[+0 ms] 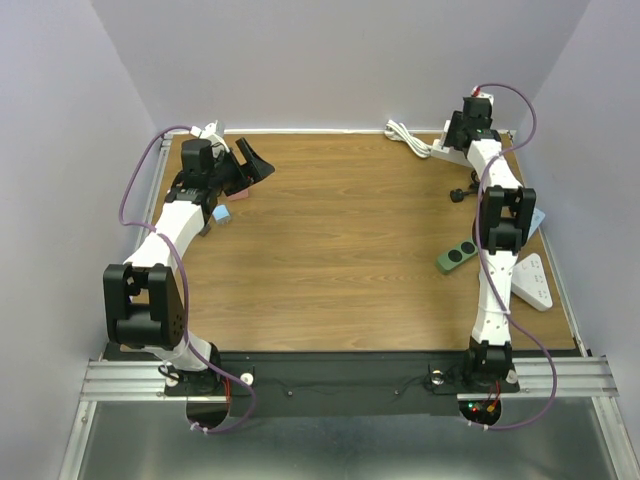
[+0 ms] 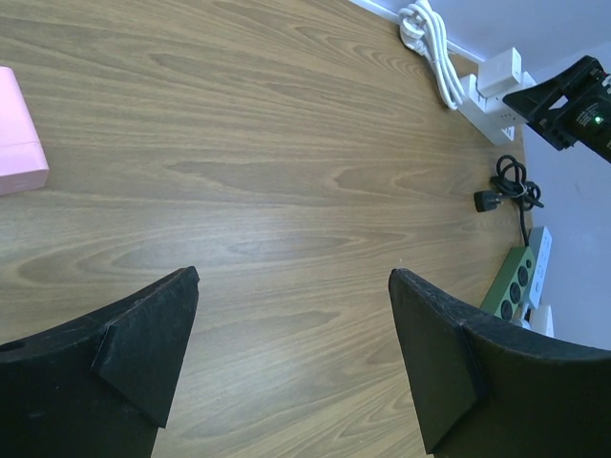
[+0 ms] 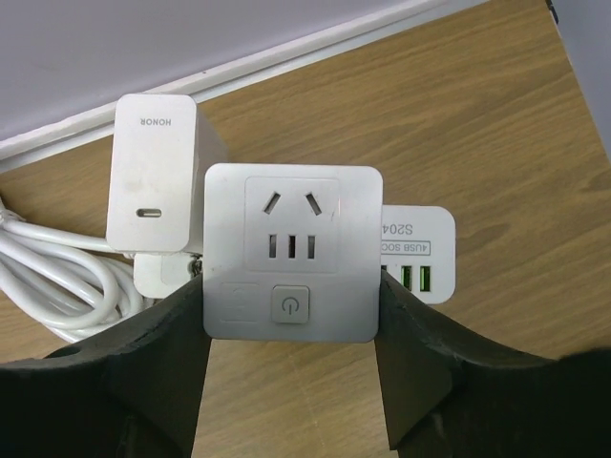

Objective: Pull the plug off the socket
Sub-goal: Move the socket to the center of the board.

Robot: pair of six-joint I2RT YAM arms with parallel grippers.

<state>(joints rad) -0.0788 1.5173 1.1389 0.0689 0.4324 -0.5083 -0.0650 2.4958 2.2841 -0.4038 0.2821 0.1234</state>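
Left pincer [image 2: 293, 286]: spread, empty, over the bench [image 2: 239, 143], well apart from the power strip [image 3: 415, 253]. Right pincer [image 3: 293, 281]: straddles the white cube plug [image 3: 291, 248] seated on the strip, just right of the HONOR charger [image 3: 151, 172]. Pads sit at the plug's sides; firm pinch cannot be told. Step: grasping. Next: clamp, pull straight off the strip.

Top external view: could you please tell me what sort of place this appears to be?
Probably a robotics lab test cell: a wooden table boxed in by plain walls, an aluminium mounting rail, and a green power strip laid out.
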